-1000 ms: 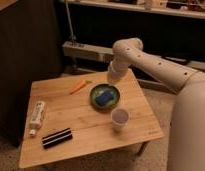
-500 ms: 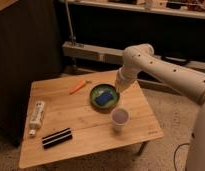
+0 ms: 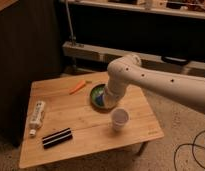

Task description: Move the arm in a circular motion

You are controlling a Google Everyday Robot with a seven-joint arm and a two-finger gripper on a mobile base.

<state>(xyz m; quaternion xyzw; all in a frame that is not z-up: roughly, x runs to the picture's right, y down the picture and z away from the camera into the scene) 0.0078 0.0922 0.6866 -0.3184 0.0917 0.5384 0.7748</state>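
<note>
The wooden table point(image 3: 86, 131) fills the lower middle of the view, and the cream-white arm point(image 3: 161, 86) reaches in over it from the right, its bent elbow above the table's far right part and its lower segment pointing down at the green bowl point(image 3: 97, 94). The gripper point(image 3: 110, 101) seems to sit right over that bowl, hidden behind the arm's end, so I cannot tell its state. On the table, a white tube point(image 3: 36, 115) lies at the left edge, a black bar point(image 3: 57, 138) near the front left, a white cup point(image 3: 119, 118) just in front of the bowl, and an orange carrot point(image 3: 77, 87) toward the back.
</note>
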